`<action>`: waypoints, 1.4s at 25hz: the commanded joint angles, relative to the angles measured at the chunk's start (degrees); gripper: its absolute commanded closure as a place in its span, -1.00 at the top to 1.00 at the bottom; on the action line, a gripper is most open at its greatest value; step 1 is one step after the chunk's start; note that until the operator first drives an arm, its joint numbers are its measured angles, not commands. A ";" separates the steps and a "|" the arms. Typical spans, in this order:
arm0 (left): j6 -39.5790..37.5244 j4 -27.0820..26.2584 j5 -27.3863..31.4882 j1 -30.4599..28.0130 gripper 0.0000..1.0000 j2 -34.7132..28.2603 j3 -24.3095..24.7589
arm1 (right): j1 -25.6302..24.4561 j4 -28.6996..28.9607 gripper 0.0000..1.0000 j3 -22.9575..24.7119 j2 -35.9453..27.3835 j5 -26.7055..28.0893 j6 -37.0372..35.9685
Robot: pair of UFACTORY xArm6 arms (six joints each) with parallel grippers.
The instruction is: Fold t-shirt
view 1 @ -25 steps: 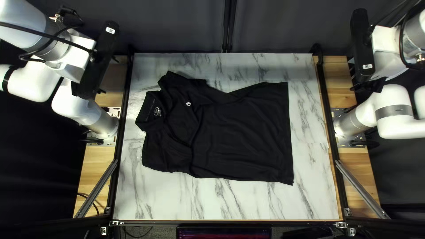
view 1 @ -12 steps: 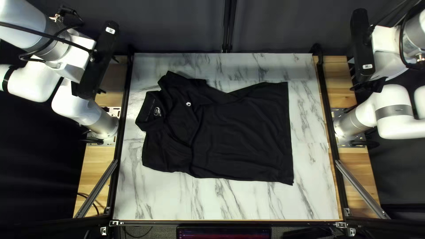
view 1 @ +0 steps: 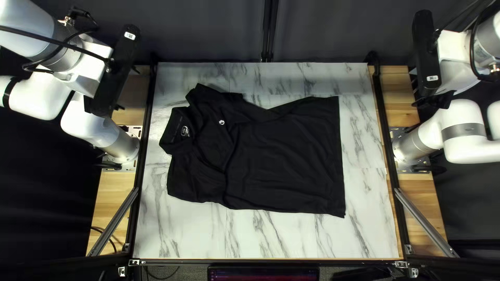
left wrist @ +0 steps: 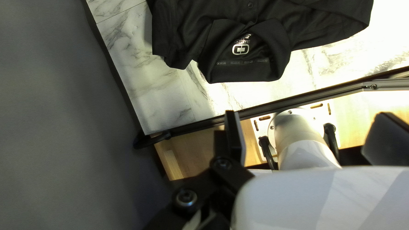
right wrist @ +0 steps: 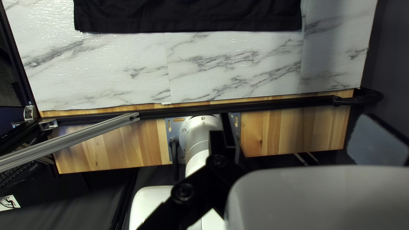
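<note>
In the top left view a black collared t-shirt [view 1: 281, 156] lies front up on the table, collar toward the left arm, hem toward the right arm. Its far sleeve points toward the curtain; the near shoulder has loose creases. My left gripper [view 1: 112, 78] hangs beyond the table's left edge and my right gripper [view 1: 436, 99] beyond the right edge. In the left wrist view the collar of the t-shirt [left wrist: 243, 51] is ahead of my left gripper [left wrist: 309, 132], open with nothing held. The right wrist view shows the hem [right wrist: 187, 19] ahead of my right gripper [right wrist: 304, 134], open and holding nothing.
The marble-patterned table top [view 1: 260, 237] shows on all sides of the shirt. Dark rails [view 1: 144, 156] run along its sides, with slanted metal struts [view 1: 424, 221] near the front corners. A dark curtain [view 1: 208, 31] hangs behind; wooden side boards carry the arm bases.
</note>
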 commanded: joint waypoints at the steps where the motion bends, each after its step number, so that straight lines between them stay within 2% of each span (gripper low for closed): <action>1: 0.00 0.00 0.00 0.00 1.00 0.00 0.00 | 0.00 0.00 1.00 0.00 0.00 0.00 0.00; 20: 0.07 -0.69 0.26 0.63 1.00 -0.39 -0.10 | 0.00 0.00 1.00 0.00 0.00 0.00 0.00; 25: -6.53 4.25 5.01 -5.32 1.00 -1.96 -3.34 | 0.00 0.00 1.00 0.00 0.00 0.00 0.00; 28: -9.53 5.72 5.61 -7.57 1.00 -2.32 -2.95 | 0.00 0.00 1.00 0.00 0.00 0.00 0.00; 31: -5.98 4.15 1.38 -1.87 1.00 -2.41 0.30 | 0.00 0.00 1.00 0.00 0.00 0.00 0.00; 33: -2.05 2.36 -3.90 4.19 1.00 -1.32 3.66 | 0.00 0.00 1.00 0.00 0.00 0.00 0.00; 35: -0.91 1.99 -8.79 7.22 1.00 0.33 6.69 | 0.00 0.00 1.00 0.00 0.00 0.00 0.00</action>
